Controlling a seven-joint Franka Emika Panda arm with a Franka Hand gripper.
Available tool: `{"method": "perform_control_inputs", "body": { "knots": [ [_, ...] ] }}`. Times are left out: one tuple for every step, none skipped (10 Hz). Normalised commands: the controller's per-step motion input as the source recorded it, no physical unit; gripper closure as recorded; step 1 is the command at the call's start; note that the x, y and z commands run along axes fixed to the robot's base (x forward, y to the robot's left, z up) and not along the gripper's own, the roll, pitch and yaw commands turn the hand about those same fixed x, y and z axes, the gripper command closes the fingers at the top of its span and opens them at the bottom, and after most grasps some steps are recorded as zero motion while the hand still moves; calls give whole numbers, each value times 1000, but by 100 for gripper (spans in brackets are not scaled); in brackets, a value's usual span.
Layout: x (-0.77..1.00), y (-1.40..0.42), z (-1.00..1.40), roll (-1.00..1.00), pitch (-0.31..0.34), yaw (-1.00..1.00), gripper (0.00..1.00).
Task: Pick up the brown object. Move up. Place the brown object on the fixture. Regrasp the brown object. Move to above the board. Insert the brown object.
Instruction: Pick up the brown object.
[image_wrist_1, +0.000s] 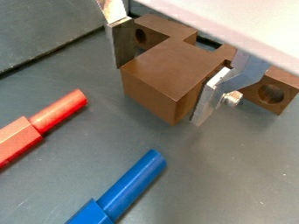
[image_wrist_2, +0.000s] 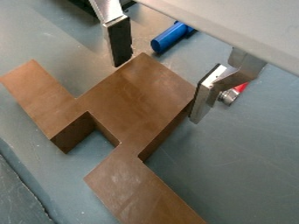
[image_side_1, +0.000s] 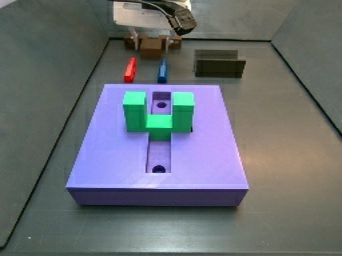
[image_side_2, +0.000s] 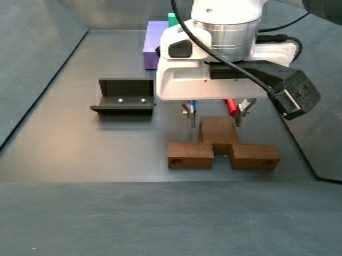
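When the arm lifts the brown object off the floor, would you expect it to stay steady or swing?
The brown object looks rigid and blocky, so probably no flexing. The tool straddles its central stem, so it should lift fairly level. Its flat faces probably grip well and won't roll.

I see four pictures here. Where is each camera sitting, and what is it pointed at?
Wrist view: rides on the arm, looking down past the claw at the brown object, red peg and blue peg.
Wrist view: also on the arm, opposite side; claw straddles the brown object.
Side view: beyond the board, facing the distant claw and the fixture.
Side view: opposite end, facing the claw over the brown object.
All four share the brown object.
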Motion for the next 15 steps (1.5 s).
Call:
{"method": "perform_control_inputs", "body": {
  "knots": [
    [0,0,-163,-21,-44,0,0],
    [0,0,-154,-9,-40,0,0],
    [0,0,-131,-4,-30,0,0],
    [0,34,-100,0,-11,0,0],
    [0,46,-97,0,-14,0,0],
    [0,17,-17,0,0,0,0],
    [0,0,0,0,0,0,0],
    [0,0,0,0,0,0,100],
    [0,0,0,0,0,0,100],
    [0,0,0,0,0,0,100],
    [0,0,0,0,0,0,100],
    [0,0,0,0,0,0,100],
    [0,0,0,0,0,0,100],
    [0,0,0,0,0,0,100],
    [0,0,0,0,0,0,100]
  ]
}}
